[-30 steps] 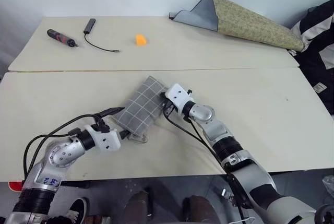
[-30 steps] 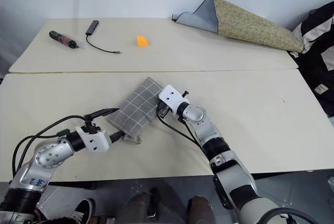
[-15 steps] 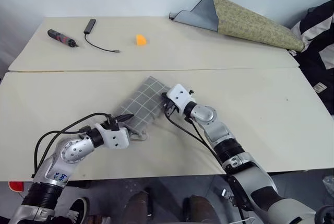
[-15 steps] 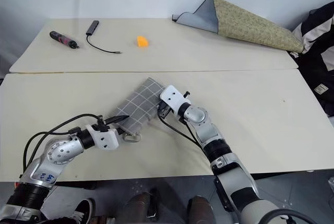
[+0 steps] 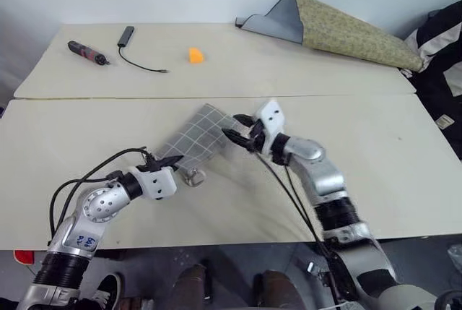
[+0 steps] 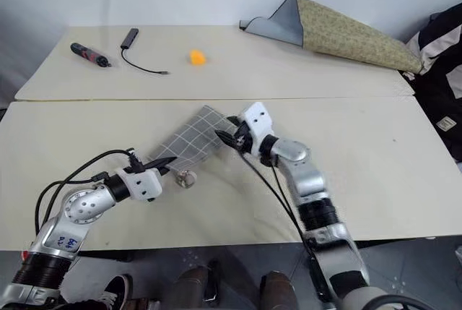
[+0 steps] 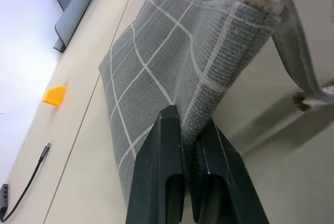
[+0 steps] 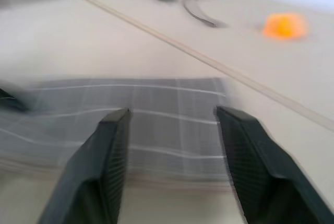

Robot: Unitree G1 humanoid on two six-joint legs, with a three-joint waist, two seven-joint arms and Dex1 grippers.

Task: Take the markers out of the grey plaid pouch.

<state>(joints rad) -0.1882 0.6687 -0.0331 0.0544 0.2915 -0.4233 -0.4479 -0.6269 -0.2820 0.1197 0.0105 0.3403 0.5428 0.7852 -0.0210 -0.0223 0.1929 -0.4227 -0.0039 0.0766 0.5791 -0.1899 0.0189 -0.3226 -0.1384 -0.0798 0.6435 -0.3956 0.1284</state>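
Now our left claw (image 5: 172, 160) pinches the grey plaid pouch (image 5: 193, 136) mid-desk (image 5: 375, 144). Our right claw (image 5: 240, 128), at its 3 o'clock, has let go and stands wide. No markers out yet.

The right gripper (image 8: 169, 145) has its jaws spread wide over the grey plaid pouch (image 8: 156, 114) on the table (image 8: 130, 51), with a small orange wedge (image 8: 284, 25) further back.

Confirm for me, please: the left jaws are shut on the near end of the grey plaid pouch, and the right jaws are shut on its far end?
Not quite. The left gripper is shut on the grey plaid pouch, but the right gripper is open, apart from the far end, as the right wrist view shows.
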